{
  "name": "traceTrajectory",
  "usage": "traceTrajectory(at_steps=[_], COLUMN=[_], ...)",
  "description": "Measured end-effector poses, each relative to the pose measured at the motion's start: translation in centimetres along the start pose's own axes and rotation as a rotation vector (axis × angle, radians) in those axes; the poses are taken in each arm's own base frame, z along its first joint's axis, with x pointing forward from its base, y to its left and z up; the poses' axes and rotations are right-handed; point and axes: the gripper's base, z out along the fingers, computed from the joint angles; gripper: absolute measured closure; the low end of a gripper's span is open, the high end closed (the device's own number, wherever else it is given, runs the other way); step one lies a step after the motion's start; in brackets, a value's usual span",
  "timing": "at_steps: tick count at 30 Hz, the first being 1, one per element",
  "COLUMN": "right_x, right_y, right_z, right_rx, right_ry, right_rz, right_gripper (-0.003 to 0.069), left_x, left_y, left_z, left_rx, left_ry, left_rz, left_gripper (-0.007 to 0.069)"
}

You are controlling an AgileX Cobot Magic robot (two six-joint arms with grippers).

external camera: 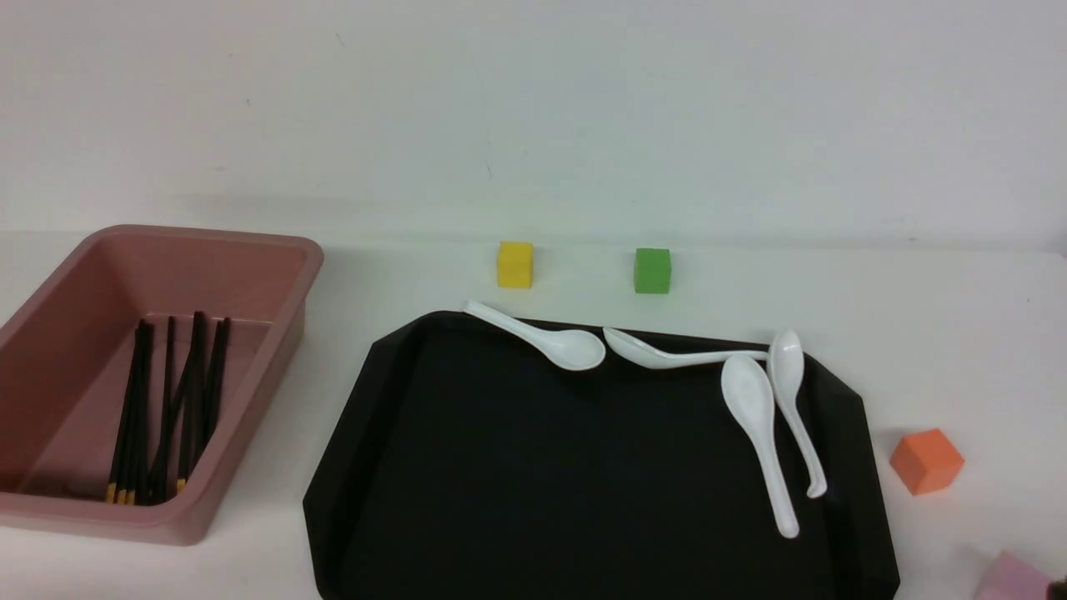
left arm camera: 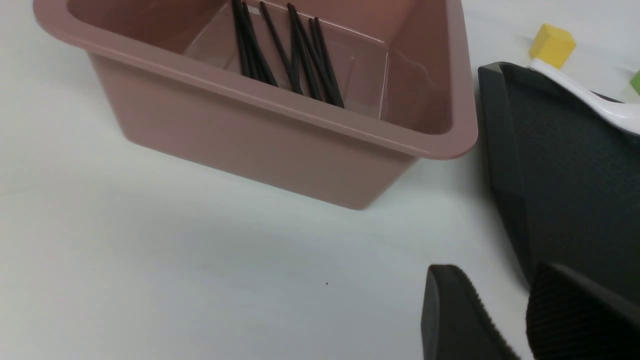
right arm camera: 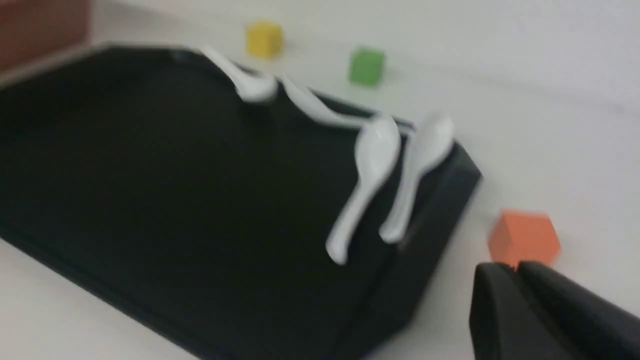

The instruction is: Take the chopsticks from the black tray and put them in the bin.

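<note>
Black right gripper (holding nothing) stands slightly open.

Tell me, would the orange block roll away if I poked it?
Probably not: the orange block has flat faces, so it would likely slide. Its sharp corners might make it tip if pushed hard. It looks small, so it's probably light.

My left fingers: dark grey to black, ridged along one edge, tips rounded. My right fingers: dark grey, tapering, blurred; markings indiscernible.
</note>
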Motion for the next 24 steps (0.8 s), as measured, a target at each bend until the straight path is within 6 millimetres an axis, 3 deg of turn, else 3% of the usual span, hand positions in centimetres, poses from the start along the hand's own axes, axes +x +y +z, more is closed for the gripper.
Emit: traceTrajectory(at_steps=[4, 24], right_x=[1.6, 2.4], right_y=[-0.3, -0.8], right_z=[-0.2, -1.2], right_rx=[0.055, 0.158], right_ry=[-0.009, 0.031], right_rz=[0.014, 0.052], right_gripper=[0.0592, 0.0567], left_x=[0.0, 0.0], left_y=[0.0, 0.0], left_z=[0.0, 0.0], left_rx=[0.000, 0.000], left_ry=[0.000, 0.000], left_rz=[0.000, 0.000], left_gripper=[0.0385, 0.0385])
